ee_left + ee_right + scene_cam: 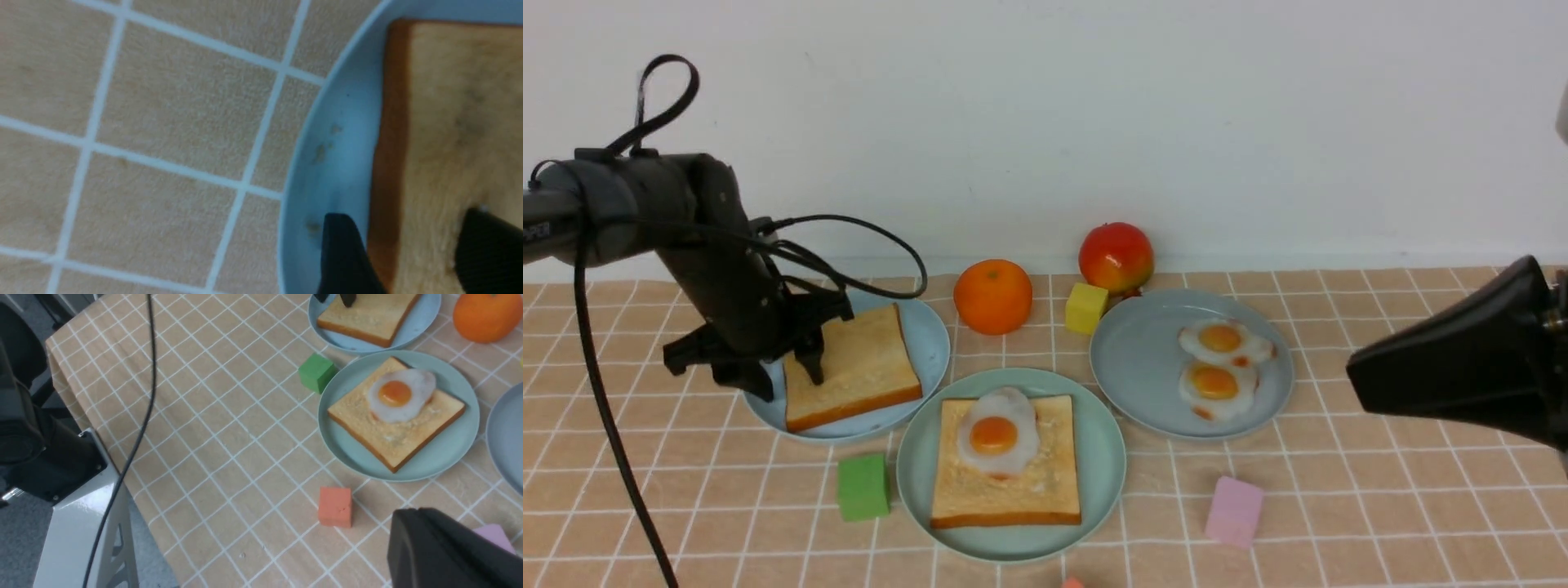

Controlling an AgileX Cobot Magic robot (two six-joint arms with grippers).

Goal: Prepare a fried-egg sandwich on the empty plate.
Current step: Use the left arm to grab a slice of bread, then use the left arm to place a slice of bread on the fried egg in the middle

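The mint-green plate (1103, 465) sits front centre and holds one toasted bread slice (1013, 490) with a fried egg (996, 431) on top; they also show in the right wrist view (392, 437). A second bread slice (862, 367) lies on the sky-blue plate (927, 335) at the left. My left gripper (791, 384) is open and low over that slice's left edge. In the left wrist view (412, 245) one finger stands over the plate beside the crust and the other over the bread (449, 122). My right gripper (1356, 380) is shut and empty at the right.
A grey-blue plate (1143, 367) at the right holds two more fried eggs (1223, 339). An orange (992, 296), an apple (1116, 257) and a yellow cube (1085, 308) stand behind. A green cube (863, 486), a pink cube (1234, 510) and an orange-red cube (335, 506) lie in front.
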